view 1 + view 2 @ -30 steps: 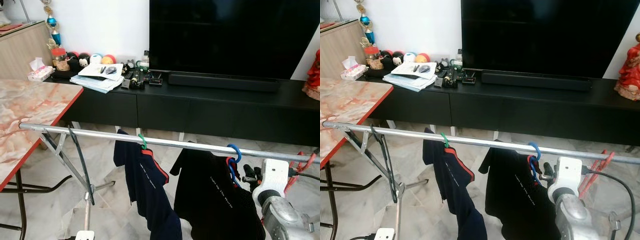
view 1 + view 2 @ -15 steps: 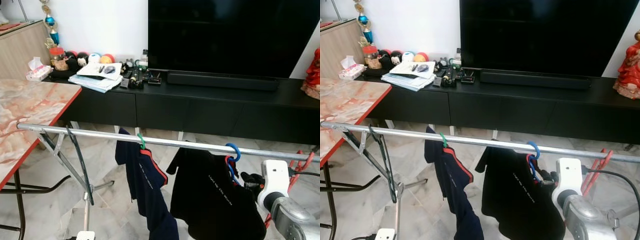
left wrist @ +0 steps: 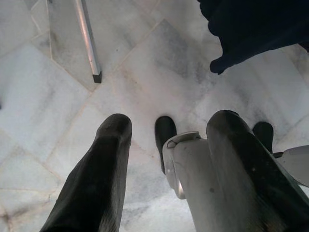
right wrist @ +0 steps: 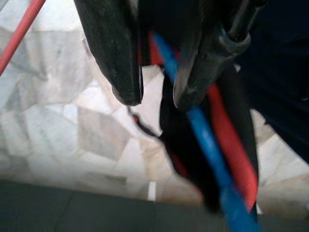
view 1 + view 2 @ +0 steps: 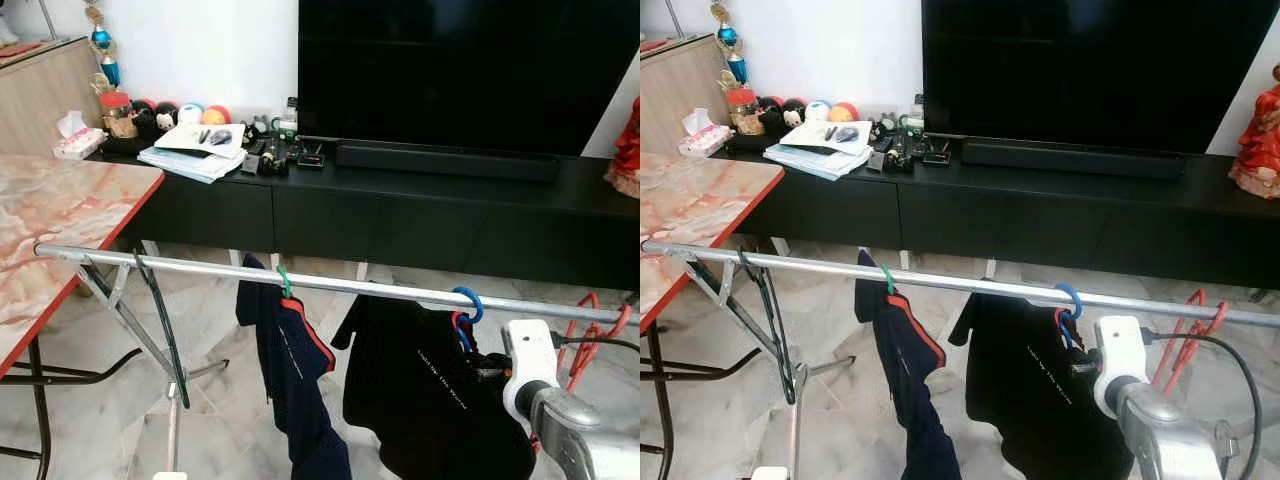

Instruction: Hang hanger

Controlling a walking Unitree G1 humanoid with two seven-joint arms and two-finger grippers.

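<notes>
Left eye view: the blue plastic hanger [image 5: 465, 305] carrying a black shirt [image 5: 430, 385] hooks the silver metal rail [image 5: 200, 266] at four o'clock, the right gripper [image 5: 488, 366] beside it.

Right wrist view: its fingers [image 4: 116, 53] stand narrowly apart around the hanger's neck; light, stiff, probably slippery.

Left wrist view: the left gripper [image 3: 164, 145] is spread wide, holding nothing.

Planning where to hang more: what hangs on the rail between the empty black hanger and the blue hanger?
One green-hooked hanger carrying a navy shirt with red trim, as the left eye view shows.
</notes>
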